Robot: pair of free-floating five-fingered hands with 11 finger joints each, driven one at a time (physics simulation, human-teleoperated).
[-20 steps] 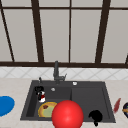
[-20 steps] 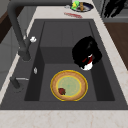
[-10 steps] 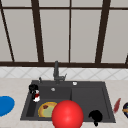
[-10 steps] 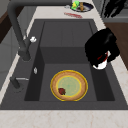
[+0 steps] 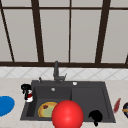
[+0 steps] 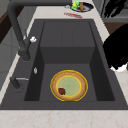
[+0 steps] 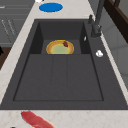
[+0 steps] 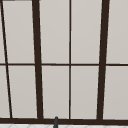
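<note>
Red and round, a ball (image 5: 67,115) sits nearest in the front view and hides the middle of the near rim of the dark sink (image 5: 87,84) and part of the basin behind it. Just right of it, the right hand (image 5: 95,116) hangs over the same rim; whether its fingers are apart or together cannot be told.

The sink's deep basin on the left holds a yellow-rimmed plate (image 6: 69,85) with a greenish middle and a small dark red morsel (image 6: 61,91) on it. The shallow right half is flat and ribbed.

The left hand (image 5: 26,88) is above the counter at the sink's left edge, and looms large in the left side view (image 6: 117,48). A small white-and-red thing (image 5: 29,96) is right under it, touching; the fingers' state and the thing's long axis cannot be told.

A blue plate (image 5: 5,105) lies further left. On the right counter a long red strip (image 5: 116,105) lies slanted beside a bowl (image 6: 81,6) of green and yellow bits. Behind stand the faucet (image 5: 56,72) and the window.
</note>
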